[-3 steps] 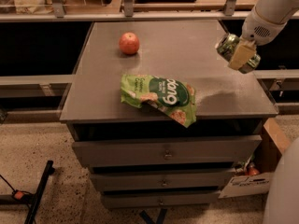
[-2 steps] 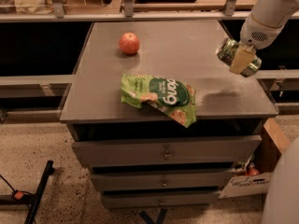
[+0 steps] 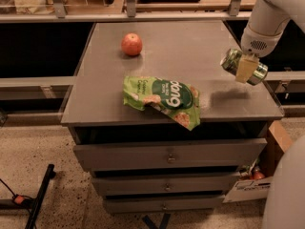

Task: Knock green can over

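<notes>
The green can (image 3: 230, 59) lies on its side in the air above the right edge of the grey cabinet top (image 3: 190, 46). Its silver ends point left and right, and its shadow falls on the top below it. My gripper (image 3: 245, 67) hangs from the white arm at the upper right and is opening at the can. One beige finger pad (image 3: 246, 68) crosses the can's front.
A flat green snack bag (image 3: 164, 99) lies near the front middle of the top. A red apple (image 3: 132, 44) sits at the back left. Drawers are below, a cardboard box (image 3: 259, 182) is on the floor at the right, and shelving rails are behind.
The gripper and the tilted can have shifted slightly down and to the right. The bag and the apple have not moved.
</notes>
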Robot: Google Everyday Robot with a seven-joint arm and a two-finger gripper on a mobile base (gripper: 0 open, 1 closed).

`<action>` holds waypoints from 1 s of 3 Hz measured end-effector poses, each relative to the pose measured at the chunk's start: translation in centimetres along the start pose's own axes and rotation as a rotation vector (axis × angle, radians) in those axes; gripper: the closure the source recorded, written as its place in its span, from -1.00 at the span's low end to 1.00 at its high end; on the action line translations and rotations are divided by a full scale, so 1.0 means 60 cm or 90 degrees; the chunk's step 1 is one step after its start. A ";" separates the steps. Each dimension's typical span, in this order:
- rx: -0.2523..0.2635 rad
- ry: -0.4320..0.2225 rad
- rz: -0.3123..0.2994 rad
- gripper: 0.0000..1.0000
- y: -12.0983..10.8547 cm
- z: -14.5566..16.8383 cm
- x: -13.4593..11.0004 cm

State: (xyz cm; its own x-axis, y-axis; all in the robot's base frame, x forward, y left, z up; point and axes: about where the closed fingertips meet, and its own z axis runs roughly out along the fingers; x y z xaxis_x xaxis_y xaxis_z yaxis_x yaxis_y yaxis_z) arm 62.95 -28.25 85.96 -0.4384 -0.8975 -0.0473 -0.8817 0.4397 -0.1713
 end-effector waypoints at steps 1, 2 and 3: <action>0.002 -0.002 -0.001 -0.30 -0.002 0.004 -0.001; 0.003 -0.002 -0.001 -0.77 -0.004 0.008 -0.003; 0.003 -0.003 -0.001 -1.00 -0.005 0.011 -0.005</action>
State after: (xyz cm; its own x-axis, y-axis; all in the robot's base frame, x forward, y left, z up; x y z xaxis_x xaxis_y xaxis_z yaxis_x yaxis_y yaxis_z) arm 63.44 -28.16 85.35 -0.4355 -0.8987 -0.0518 -0.8817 0.4375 -0.1768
